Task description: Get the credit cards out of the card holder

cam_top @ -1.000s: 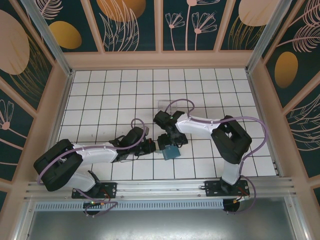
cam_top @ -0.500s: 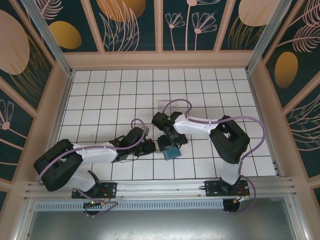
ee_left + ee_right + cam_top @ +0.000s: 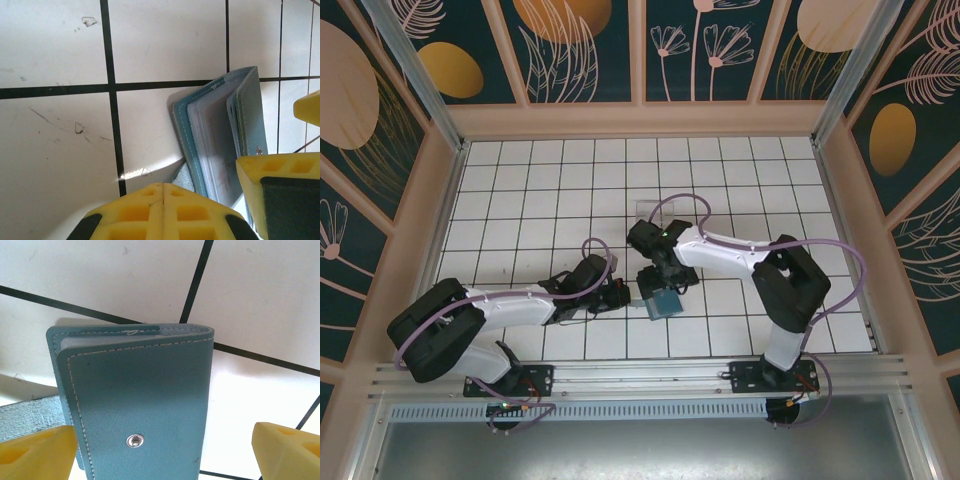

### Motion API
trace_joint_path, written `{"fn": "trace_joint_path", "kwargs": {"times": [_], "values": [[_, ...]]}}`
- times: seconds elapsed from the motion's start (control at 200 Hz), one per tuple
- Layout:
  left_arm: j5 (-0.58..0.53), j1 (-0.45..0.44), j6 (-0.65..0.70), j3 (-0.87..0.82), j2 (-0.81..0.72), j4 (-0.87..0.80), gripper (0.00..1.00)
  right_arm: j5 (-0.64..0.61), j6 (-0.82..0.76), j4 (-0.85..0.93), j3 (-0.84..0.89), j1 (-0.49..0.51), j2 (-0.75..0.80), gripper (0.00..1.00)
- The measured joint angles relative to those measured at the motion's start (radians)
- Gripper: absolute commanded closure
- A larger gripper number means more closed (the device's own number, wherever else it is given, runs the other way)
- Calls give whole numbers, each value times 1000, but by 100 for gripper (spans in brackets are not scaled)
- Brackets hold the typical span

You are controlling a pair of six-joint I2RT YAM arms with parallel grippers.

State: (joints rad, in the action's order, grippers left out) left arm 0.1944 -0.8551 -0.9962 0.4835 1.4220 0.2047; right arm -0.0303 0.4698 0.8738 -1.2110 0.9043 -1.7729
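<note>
Noted both arm bases bolted to the rail (image 3: 640, 372) at 6 o'clock of the top view. Just beyond, toward 5 o'clock of the table's middle, found the card holder (image 3: 663, 303): teal, lying half open on the white tiles (image 3: 550, 190), fold at 3 o'clock in the right wrist view, snap stud on the upper flap. At its 9 o'clock, logged the left gripper (image 3: 162, 197) with pads pressed together; saw the strap tab (image 3: 184, 177) just beside them, cannot tell whether pinched. Over the flap from 11 o'clock, logged the right gripper (image 3: 160, 452) spread wide, a yellow finger at either side, gripping nothing. Judged the credit cards to be inside yet, among the clear sleeves (image 3: 215, 145). Read the step in hand as steadying and opening the holder, ahead of drawing any card. Next move would call for parting the flap, then nipping a thin card edge without dragging the holder along. Farther off at 12 o'clock, well apart, marked a clear tray (image 3: 650, 212). Beyond, recorded scuffed black-lined tiling, a pale wooden frame, and dark teal wall panels (image 3: 580, 50) with orange discs and line-drawn plants.
</note>
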Motion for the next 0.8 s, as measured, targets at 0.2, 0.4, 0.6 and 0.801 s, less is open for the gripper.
{"fn": "trace_joint_path", "kwargs": {"times": [0.2,0.4,0.6,0.801], "values": [[0,0,0,1,0,0,94,2,0,-2,8,-9,2,9],[0,0,0,1,0,0,94,32,-13,-18,18,-9,2,9],[0,0,0,3,2,-2,94,32,-16,-22,19,-9,2,9],[0,1,2,5,6,-8,94,72,-23,-42,35,-9,2,9]]}}
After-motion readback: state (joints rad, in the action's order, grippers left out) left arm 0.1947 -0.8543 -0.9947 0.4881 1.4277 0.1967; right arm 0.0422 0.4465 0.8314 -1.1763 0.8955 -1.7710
